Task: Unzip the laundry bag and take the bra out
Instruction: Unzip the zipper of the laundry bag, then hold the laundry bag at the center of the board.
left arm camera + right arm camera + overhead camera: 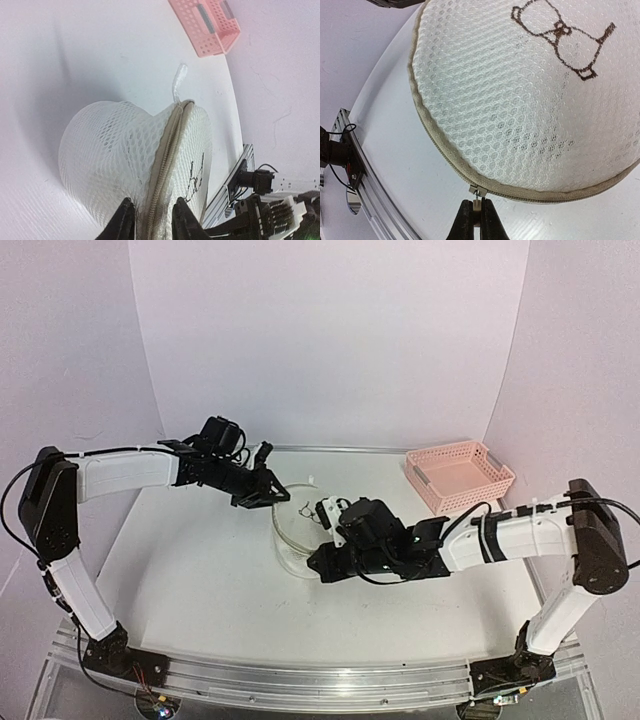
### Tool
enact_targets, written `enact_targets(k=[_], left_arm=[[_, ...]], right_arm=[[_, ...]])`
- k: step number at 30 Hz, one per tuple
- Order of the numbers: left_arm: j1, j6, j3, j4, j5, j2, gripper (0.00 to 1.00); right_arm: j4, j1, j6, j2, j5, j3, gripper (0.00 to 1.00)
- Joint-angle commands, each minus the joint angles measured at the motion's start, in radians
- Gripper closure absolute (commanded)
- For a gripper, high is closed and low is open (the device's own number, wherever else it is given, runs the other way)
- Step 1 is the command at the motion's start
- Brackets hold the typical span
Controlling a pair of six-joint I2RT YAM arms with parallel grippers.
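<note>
Right gripper (475, 206), at the bottom centre of my wrist view, is clamped on the zipper pull (478, 192) of the laundry bag (520, 100) above it. Farther away, the left gripper (152, 204) is open around the seam (162, 165). If I pull crooked, the small tab may slip out. The bra is not visible.

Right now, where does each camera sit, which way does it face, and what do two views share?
Top external: above and behind the bases, facing down at the table; both arms show.
Left wrist: looks along the left tool at the laundry bag seam.
Right wrist: looks along the right tool at the zipper pull.
All three show the bag; top and left wrist share the pink basket.
</note>
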Motion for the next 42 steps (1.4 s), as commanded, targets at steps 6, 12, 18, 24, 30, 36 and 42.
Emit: enact_targets(k=[6, 12, 18, 24, 30, 36, 42], left_arm=[[0.019, 0.077, 0.068, -0.154, -0.286, -0.113, 0.45], [0.019, 0.036, -0.003, -0.176, -0.397, -0.255, 0.35], [0.018, -0.062, -0.144, -0.142, -0.262, -0.37, 0.32], [0.015, -0.204, -0.355, 0.043, -0.107, -0.449, 0.3], [0.01, -0.308, -0.464, 0.207, -0.028, -0.439, 0.29], [-0.022, -0.378, -0.493, 0.35, 0.001, -0.361, 0.28], [-0.036, -0.415, -0.5, 0.414, -0.011, -0.29, 0.28]], right_arm=[[0.026, 0.006, 0.063, 0.147, -0.054, 0.197, 1.0], [0.019, 0.006, 0.07, 0.193, -0.05, 0.259, 1.0], [0.011, 0.006, 0.072, 0.214, -0.044, 0.284, 1.0], [0.011, 0.006, 0.064, 0.231, -0.058, 0.305, 1.0], [0.011, 0.006, 0.058, 0.244, -0.072, 0.324, 1.0], [0.011, 0.006, 0.05, 0.237, -0.073, 0.331, 1.0], [0.011, 0.006, 0.046, 0.23, -0.076, 0.322, 1.0]])
